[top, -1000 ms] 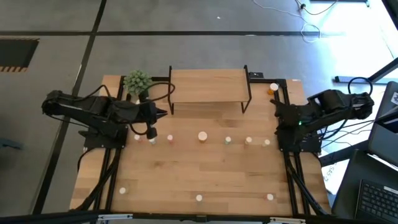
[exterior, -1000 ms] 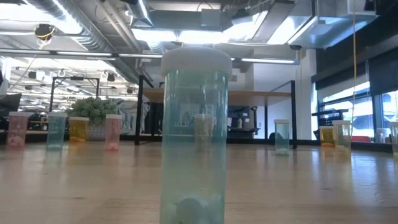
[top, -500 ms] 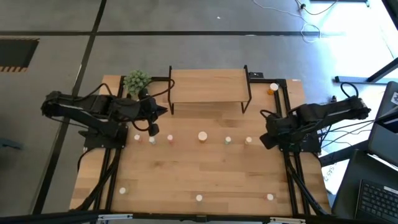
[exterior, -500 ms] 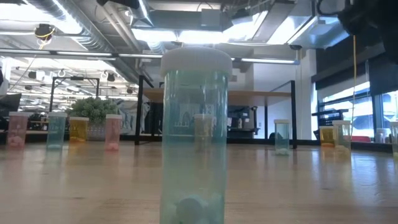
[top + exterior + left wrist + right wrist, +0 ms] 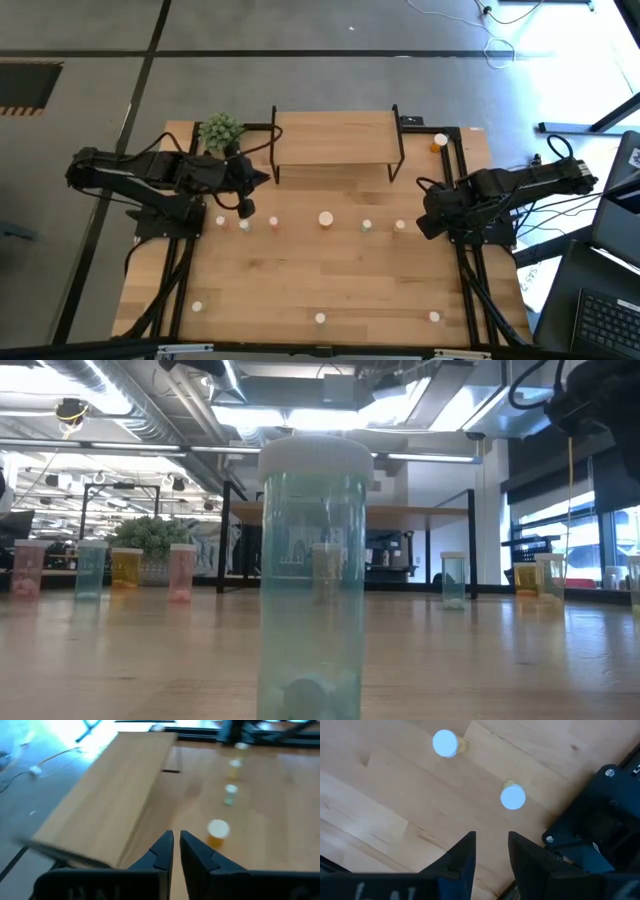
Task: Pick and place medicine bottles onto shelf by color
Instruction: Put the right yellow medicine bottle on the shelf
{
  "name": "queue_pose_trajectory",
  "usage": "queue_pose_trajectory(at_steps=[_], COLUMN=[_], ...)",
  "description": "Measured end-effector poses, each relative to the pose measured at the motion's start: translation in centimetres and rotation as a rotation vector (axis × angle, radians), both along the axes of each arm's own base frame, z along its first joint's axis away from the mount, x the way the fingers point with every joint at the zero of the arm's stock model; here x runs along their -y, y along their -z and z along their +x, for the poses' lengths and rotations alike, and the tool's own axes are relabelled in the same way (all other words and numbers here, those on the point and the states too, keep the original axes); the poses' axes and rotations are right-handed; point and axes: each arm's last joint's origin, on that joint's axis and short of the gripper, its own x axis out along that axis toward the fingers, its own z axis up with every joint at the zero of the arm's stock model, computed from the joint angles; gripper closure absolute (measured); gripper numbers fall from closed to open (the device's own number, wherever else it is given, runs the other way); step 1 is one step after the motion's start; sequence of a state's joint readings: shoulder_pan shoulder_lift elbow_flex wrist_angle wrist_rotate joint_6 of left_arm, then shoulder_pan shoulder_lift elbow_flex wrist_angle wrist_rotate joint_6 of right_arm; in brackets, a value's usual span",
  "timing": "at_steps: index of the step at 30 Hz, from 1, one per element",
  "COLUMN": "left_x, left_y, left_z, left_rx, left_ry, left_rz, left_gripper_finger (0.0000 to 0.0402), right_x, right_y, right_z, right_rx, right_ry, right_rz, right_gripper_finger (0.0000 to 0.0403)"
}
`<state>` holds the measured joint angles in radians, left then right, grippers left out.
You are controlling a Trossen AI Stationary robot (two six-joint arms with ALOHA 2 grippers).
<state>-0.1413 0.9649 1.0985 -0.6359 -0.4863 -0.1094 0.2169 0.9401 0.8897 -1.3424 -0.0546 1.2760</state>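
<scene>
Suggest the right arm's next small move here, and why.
Probably a short advance and descent onto the nearest white-capped bottle. The right gripper hangs above the table with its jaws open and empty, and that bottle stands just ahead of them, a second one farther off. The shelf holds no bottles yet.

I found no legible text, label, brand, number or sign on the bottles or shelf. The nearest medicine bottle [image 5: 311, 575] in the low view carried no readable print, and the shelf [image 5: 336, 137] behind it showed bare wood only.
</scene>
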Motion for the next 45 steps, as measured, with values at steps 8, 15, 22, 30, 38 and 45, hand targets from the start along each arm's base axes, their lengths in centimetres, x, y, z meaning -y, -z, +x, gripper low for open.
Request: queue_pose_trajectory(at_steps=[8,15,22,30,38,45], left_x=[0.0,-0.4,-0.4,-0.3,-0.2,-0.2], left_y=[0.3,0.3,0.3,0.3,0.3,0.3], left_z=[0.4,0.4,0.4,0.4,0.4,0.4], left_rx=[-0.023,-0.021,-0.021,-0.024,-0.024,-0.024], left_ry=[0.066,0.049,0.047,0.098,0.100,0.099], left_rz=[-0.030,-0.031,-0.030,-0.057,-0.058,-0.058], left_gripper_finger=[0.0374,0.0374,0.0374,0.0374,0.0374,0.0374], right_x=[0.0,-0.1,-0.2,-0.1,-0.2,-0.3], right_y=[0.0,0.1,0.0,0.1,0.4,2.7], right_z=[0.1,0.5,0.9,0.8,1.1,1.4], right_rx=[0.000,0.019,0.057,0.044,0.005,-0.127], right_ry=[-0.024,-0.047,-0.028,-0.045,-0.082,-0.066], right_rz=[-0.005,-0.005,0.000,-0.019,-0.034,-0.053], right_gripper_finger=[0.0286,0.0286,0.0309,0.0292,0.0224,0.0175])
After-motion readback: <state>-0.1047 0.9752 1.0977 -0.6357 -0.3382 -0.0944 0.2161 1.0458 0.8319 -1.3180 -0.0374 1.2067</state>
